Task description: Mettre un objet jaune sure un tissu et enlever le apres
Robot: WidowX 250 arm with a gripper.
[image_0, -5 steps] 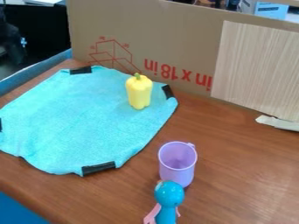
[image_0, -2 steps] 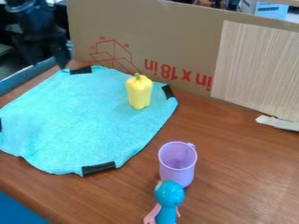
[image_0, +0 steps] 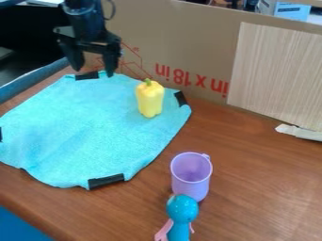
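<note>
The black gripper (image_0: 93, 72) hangs over the back-left edge of the cloth, its two fingers spread apart with nothing between them. To its right and slightly lower in the view, a yellow bell pepper (image_0: 149, 99) with a green stem stands upright on the turquoise cloth (image_0: 88, 132), close to the cloth's right corner. Black tape strips hold the cloth's edges to the wooden table. Gripper and pepper are apart.
A purple cup (image_0: 190, 174) stands on the table (image_0: 258, 188) at the front, with a blue-headed toy (image_0: 181, 210) right before it. A cardboard panel (image_0: 189, 42) rises along the back edge, with a torn strip (image_0: 299, 132) near its right foot.
From the upper left, the arm has come into view and moved right, bringing the gripper over the cloth's back edge. The pepper, cloth, cup and toy have stayed put.
</note>
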